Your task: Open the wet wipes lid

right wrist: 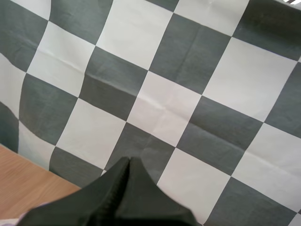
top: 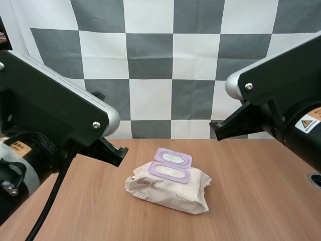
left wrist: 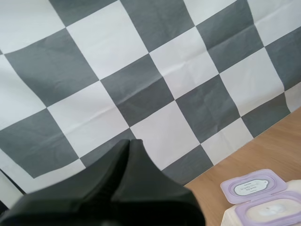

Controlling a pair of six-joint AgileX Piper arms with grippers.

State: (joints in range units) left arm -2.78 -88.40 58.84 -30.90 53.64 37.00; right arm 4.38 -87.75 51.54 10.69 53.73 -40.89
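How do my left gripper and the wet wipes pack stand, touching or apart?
Apart. In the high view the left gripper hangs beside the wet wipes pack, with bare table showing between them.

The left arm (top: pixel 50 108) and the right arm (top: pixel 283 75) are hanging raised, each angling inward. The left gripper (left wrist: pixel 130 142) is holding its fingers together as one dark wedge (nothing pinched between them). The right gripper (right wrist: pixel 129 160) is showing the same closed, empty wedge.
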